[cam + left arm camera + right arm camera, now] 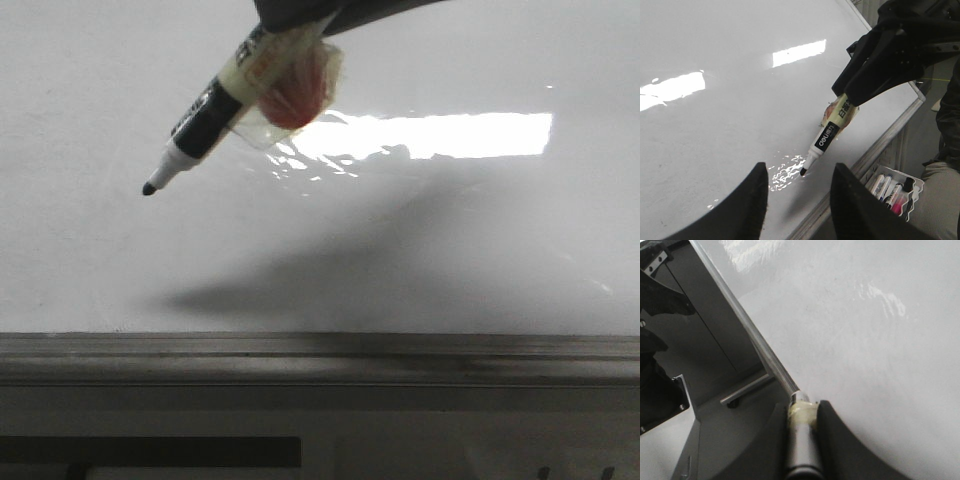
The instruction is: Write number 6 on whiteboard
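The whiteboard [450, 250] is glossy white with a bright glare; no number 6 or any marker line shows on it. My right gripper [310, 20] enters from the top and is shut on a white-and-black marker [215, 105] wrapped in yellowish tape. The marker's black tip points down-left close to the board; I cannot tell whether it touches. In the right wrist view the jaws [802, 412] clamp the marker barrel [801, 445]. My left gripper [800, 200] is open and empty, held back well away from the marker [825, 140].
A grey metal ledge [320, 350] runs along the board's near edge. A white tray [892, 192] with several spare markers sits beyond the board's edge in the left wrist view. The right arm's black body [900, 45] hangs over the board.
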Robot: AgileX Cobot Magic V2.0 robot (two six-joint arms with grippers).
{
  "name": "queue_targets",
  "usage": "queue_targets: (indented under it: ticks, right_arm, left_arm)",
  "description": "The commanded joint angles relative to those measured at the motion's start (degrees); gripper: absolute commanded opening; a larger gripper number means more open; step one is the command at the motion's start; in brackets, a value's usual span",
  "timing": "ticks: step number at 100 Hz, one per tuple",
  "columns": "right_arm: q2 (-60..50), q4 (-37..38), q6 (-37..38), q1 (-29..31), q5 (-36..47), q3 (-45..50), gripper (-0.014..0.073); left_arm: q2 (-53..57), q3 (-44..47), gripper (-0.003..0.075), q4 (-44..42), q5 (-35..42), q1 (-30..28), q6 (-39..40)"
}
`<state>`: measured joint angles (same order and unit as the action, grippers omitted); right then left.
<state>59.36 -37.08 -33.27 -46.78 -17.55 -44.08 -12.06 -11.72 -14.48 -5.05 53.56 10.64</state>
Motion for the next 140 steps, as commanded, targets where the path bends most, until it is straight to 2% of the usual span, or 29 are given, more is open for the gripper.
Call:
queue_targets:
  ticks: [1, 4, 9, 23, 39, 52, 121, 140]
  right_arm:
    - [-2.05, 15.38, 15.52, -1.39, 4.59, -1.97, -0.0064]
    - [-2.58, 22.1, 22.55, -1.64, 4.59, -1.97, -0.0064]
    - [-3.27, 28.53, 29.27, -1.87, 4.86, -1.87, -0.0064]
    - [-5.37, 36.57, 36.87, -2.49, 5.9, -1.66, -0.0064]
    - [-5.88, 37.43, 36.89, -2.49, 4.96, -1.66, -0.0064]
    - [-5.88, 39.07, 36.89, -2.19, 8.01, -1.66, -0.0064]
    - [-1.12, 37.08, 36.89, 7.55, 19.48, -2.47, -0.0064]
    - [0.76, 35.39, 36.89, 8.82, 15.69, -2.47, -0.0064]
  left_arm:
    - [-0.43, -1.53, 0.027, -0.07, 3.78, 0.24, 0.37]
    - [-0.43, -1.53, 0.027, -0.07, 3.78, 0.24, 0.37]
    - [-0.43, -1.53, 0.027, -0.07, 3.78, 0.24, 0.37]
    - [-0.43, -1.53, 0.027, -0.07, 3.78, 0.24, 0.37]
    - [-0.43, -1.53, 0.027, -0.07, 3.78, 0.24, 0.37]
    - [-0.43, -1.53, 0.027, -0.07, 3.78, 0.24, 0.37]
    - [-0.43, -1.53, 0.0207, -0.07, 3.78, 0.24, 0.37]
    - [-0.43, -1.53, 0.0207, 0.06, 3.78, 0.24, 0.37]
